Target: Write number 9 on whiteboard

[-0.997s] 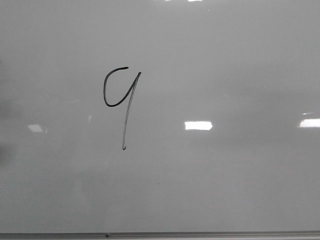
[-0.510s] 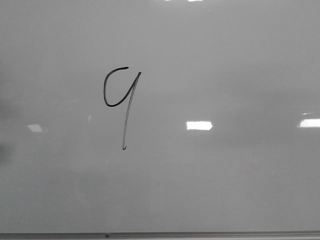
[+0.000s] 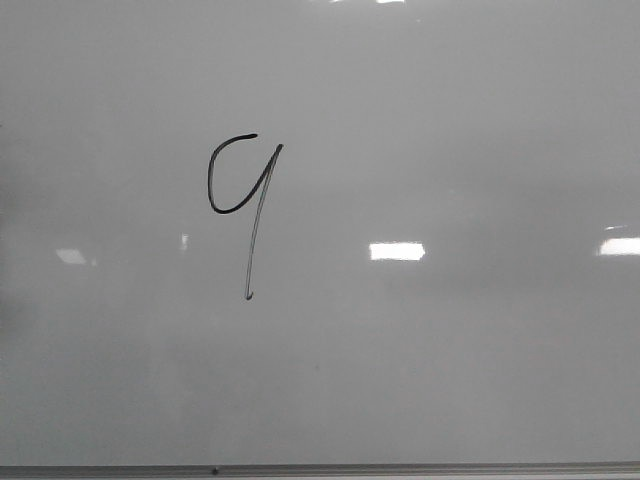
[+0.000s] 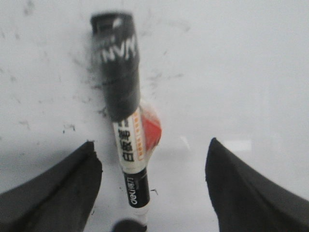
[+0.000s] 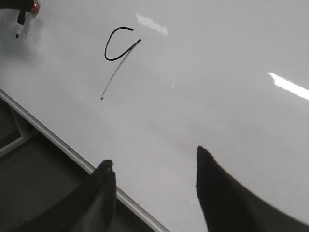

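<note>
A hand-drawn number 9 (image 3: 243,205) stands in black marker on the whiteboard (image 3: 450,350), left of the board's middle in the front view, its loop open at the top and its slanted tail thinning to a faint grey before ending in a small hook. Against the frames from a second and half a second ago, the figure is unchanged; the dim shadow that lay along the board's left edge has faded, and the bright reflections have barely shifted. No arm appears in the front view. In the left wrist view, the left gripper (image 4: 152,186) has its black fingers spread wide, with a marker (image 4: 124,104) lying on the smudged white surface between them, touching neither finger; its black end points toward the camera. The right gripper (image 5: 155,193) hangs over the board's lower edge (image 5: 58,140), jaws apart and holding nothing, the 9 well beyond its fingertips.
</note>
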Available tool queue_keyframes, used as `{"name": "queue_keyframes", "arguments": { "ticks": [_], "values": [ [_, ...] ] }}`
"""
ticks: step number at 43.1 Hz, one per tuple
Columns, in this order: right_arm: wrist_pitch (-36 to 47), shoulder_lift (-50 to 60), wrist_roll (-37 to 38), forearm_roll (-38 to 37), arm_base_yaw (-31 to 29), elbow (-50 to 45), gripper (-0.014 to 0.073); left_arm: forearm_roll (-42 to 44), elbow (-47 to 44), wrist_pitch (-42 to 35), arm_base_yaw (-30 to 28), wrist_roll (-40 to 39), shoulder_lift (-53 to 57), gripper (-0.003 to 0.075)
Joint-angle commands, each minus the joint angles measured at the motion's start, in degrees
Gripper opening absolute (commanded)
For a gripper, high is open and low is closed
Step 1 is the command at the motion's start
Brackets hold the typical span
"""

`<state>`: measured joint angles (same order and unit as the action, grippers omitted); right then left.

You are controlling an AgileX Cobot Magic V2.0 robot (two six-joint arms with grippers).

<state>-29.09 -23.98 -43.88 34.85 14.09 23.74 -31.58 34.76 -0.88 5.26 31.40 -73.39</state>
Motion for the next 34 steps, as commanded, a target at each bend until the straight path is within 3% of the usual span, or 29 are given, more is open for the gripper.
{"name": "queue_keyframes", "arguments": {
  "ticks": [1, 9, 17, 20, 24, 34],
  "values": [
    [3.4, -0.2, 0.1, 1.6, -0.4, 1.4, 0.0409, 1.0, 1.2, 0.4, -0.2, 0.0, 8.9, 0.0425],
    [3.5, -0.2, 0.1, 2.0, -0.4, 1.4, 0.0372, 1.9, 1.1, 9.8, -0.2, 0.0, 23.1, 0.0227],
    [3.8, -0.2, 0.1, 2.3, -0.4, 1.4, 0.0118, 3.4, 1.0, 18.8, -0.2, 0.0, 32.6, -0.0022],
    [3.8, -0.2, 0.1, 2.3, -0.4, 1.4, 0.0008, 3.4, 0.4, 19.2, -0.2, 0.0, 35.8, -0.0019],
    [3.8, -0.2, 0.1, 2.3, -0.4, 1.4, -0.0076, 3.4, -1.2, 19.2, -0.2, 0.0, 39.4, -0.0019],
    [3.8, -0.2, 0.1, 2.3, -0.4, 1.4, -0.0071, 3.1, -7.2, 19.2, -0.2, 0.0, 52.1, -0.0019]
  ]
}}
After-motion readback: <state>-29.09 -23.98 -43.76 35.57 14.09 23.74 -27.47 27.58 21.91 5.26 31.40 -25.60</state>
